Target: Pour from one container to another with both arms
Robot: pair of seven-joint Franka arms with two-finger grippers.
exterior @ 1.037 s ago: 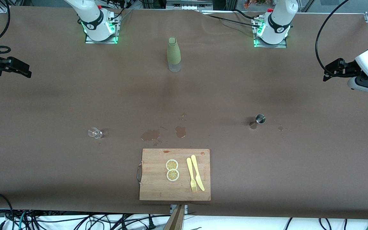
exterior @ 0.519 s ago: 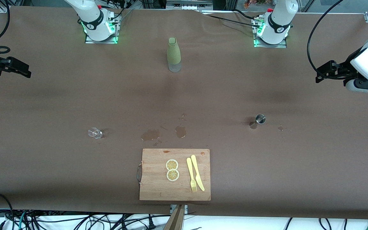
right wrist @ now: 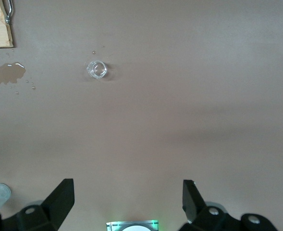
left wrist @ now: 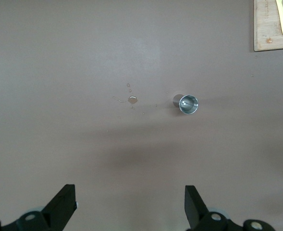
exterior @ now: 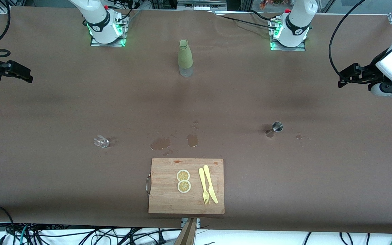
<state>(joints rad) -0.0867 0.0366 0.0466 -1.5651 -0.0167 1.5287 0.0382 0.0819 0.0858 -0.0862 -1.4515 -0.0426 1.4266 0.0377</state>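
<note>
The small steel jigger (exterior: 277, 127) stands upright on the brown table toward the left arm's end; the left wrist view shows its open mouth (left wrist: 188, 104). The clear faceted glass cup (exterior: 101, 141) sits toward the right arm's end and shows again in the right wrist view (right wrist: 97, 70). My left gripper (exterior: 341, 81) hangs open over bare table near the left arm's end, well apart from the jigger, its jaws (left wrist: 130, 207) wide with nothing between them. My right gripper (exterior: 29, 78) hangs open and empty over the table's other end, its jaws (right wrist: 128, 199) wide.
A tall olive-green bottle (exterior: 185, 58) stands between the two arm bases. A wooden cutting board (exterior: 163, 200) with two lemon slices, a yellow fork and knife lies at the near edge. Wet patches (exterior: 160, 143) lie between cup and jigger.
The left gripper has shifted a little toward the table's middle and slightly upward. The right arm, the jigger and the cup have stayed put.
</note>
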